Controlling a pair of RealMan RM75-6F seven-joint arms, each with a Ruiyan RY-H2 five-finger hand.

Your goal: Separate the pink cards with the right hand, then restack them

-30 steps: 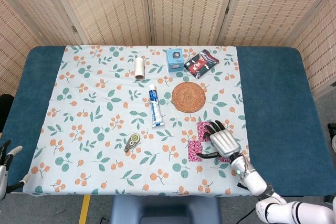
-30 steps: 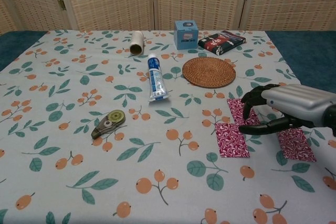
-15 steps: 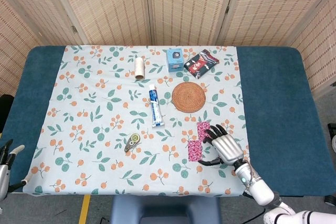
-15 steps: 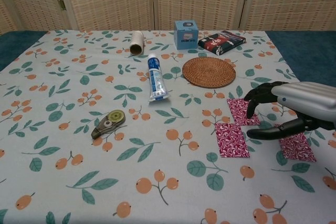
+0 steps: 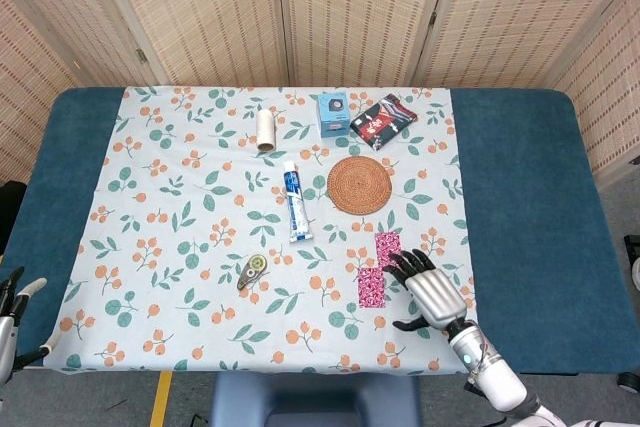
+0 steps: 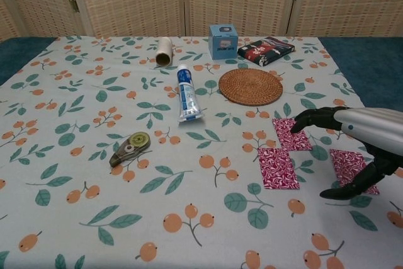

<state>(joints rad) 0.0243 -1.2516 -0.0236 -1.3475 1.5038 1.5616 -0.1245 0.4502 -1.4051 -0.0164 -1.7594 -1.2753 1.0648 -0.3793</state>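
Three pink patterned cards lie apart on the floral cloth near its front right. The far card and the left card nearly touch at a corner. The right card lies alone, and in the head view it is hidden under my hand. My right hand hovers over this card with fingers spread and thumb low, holding nothing. Its fingertips reach toward the far card. My left hand shows only at the lower left corner, off the table, fingers apart and empty.
A woven coaster sits just behind the cards. Further back stand a blue box and a dark packet. A toothpaste tube, a cardboard roll and a correction tape lie to the left.
My right hand has drawn back toward the front edge and to the right, off the far and left cards. Its thumb dropped lower. The cards have not moved.
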